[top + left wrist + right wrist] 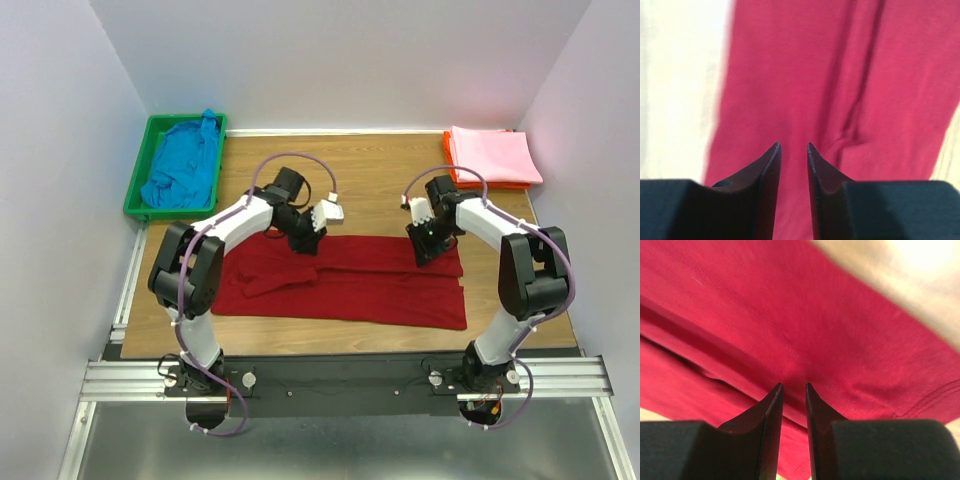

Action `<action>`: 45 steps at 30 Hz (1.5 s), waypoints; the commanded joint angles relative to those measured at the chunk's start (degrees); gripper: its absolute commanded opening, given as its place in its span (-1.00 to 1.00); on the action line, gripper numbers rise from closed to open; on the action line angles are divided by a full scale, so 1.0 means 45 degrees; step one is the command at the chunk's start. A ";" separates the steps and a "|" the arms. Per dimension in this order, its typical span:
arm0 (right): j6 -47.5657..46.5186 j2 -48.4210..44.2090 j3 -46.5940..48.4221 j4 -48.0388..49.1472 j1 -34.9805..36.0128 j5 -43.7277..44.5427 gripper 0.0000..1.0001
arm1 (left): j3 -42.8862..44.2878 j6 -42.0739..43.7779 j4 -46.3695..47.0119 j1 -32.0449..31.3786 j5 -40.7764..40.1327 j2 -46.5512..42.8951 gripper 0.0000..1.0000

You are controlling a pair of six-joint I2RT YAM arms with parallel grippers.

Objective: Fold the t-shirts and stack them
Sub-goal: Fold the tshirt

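The dark red t-shirt (345,280) lies flat on the table, folded into a long band in front of both arms. My left gripper (305,243) is down at the band's far edge, left of middle; in the left wrist view the gripper (794,145) has its jaws a narrow gap apart with only red cloth (840,75) beneath. My right gripper (425,250) is at the far edge on the right; in the right wrist view it (792,385) is also narrowly open over the shirt (765,315). The bright blue t-shirt (183,165) lies crumpled in the green bin. The light pink t-shirt (492,155) lies folded on the orange tray.
The green bin (140,165) stands at the back left corner. The thin orange tray (495,184) sits at the back right corner. Bare wood table (370,170) stretches between them. White walls close in the left, right and back.
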 commanded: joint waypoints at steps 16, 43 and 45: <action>-0.1262 -0.0150 0.1076 -0.1489 0.0035 0.0372 -0.36 | -0.2607 -0.0852 0.0489 -0.0985 -0.2239 -0.3077 -0.26; -0.2473 0.0204 -0.2004 -0.0103 0.2238 0.2071 -0.31 | 0.0999 -0.1378 -0.0097 0.2511 -0.6225 0.3786 -0.30; -0.2279 -0.0441 -0.2396 -0.0278 0.3272 0.1779 -0.27 | 0.4178 -0.1476 -0.0799 0.2453 -0.6108 0.4962 -0.34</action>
